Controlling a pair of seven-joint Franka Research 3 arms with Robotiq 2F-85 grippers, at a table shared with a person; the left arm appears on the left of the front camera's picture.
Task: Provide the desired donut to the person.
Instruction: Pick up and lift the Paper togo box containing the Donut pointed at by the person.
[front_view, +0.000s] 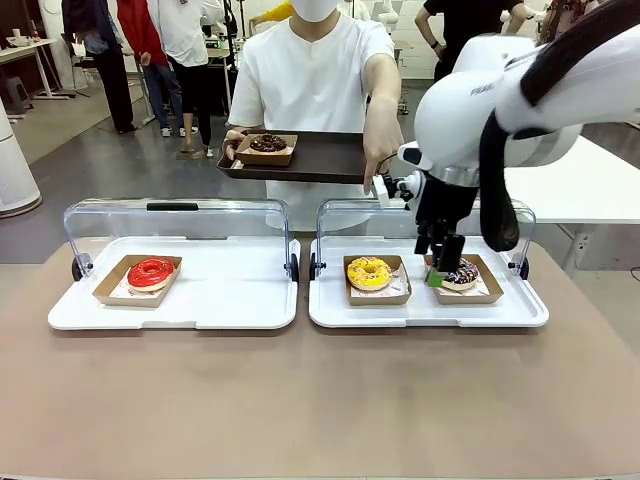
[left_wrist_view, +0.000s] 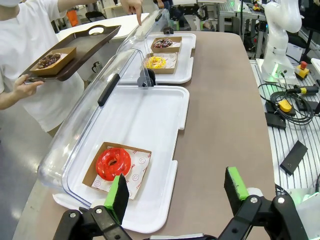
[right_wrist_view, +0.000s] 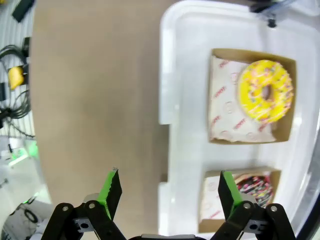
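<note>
Lettering beginning "FRA" is read on the white right arm (front_view: 470, 115). The right hand (front_view: 440, 272), jaws wide, is seen just over the sprinkled chocolate donut (front_view: 464, 272) on the right white plastic tray (front_view: 430, 312). The left hand (left_wrist_view: 177, 192) is equally wide, empty.

My front camera looks slanting down across the table (front_view: 320, 400), with the yellow donut (front_view: 369, 272) at mid-distance and the person (front_view: 310, 90) beyond it. My left wrist camera views that donut from far down the table, slanting downward. My right wrist camera hangs near above it, facing straight down. All three share it.
</note>
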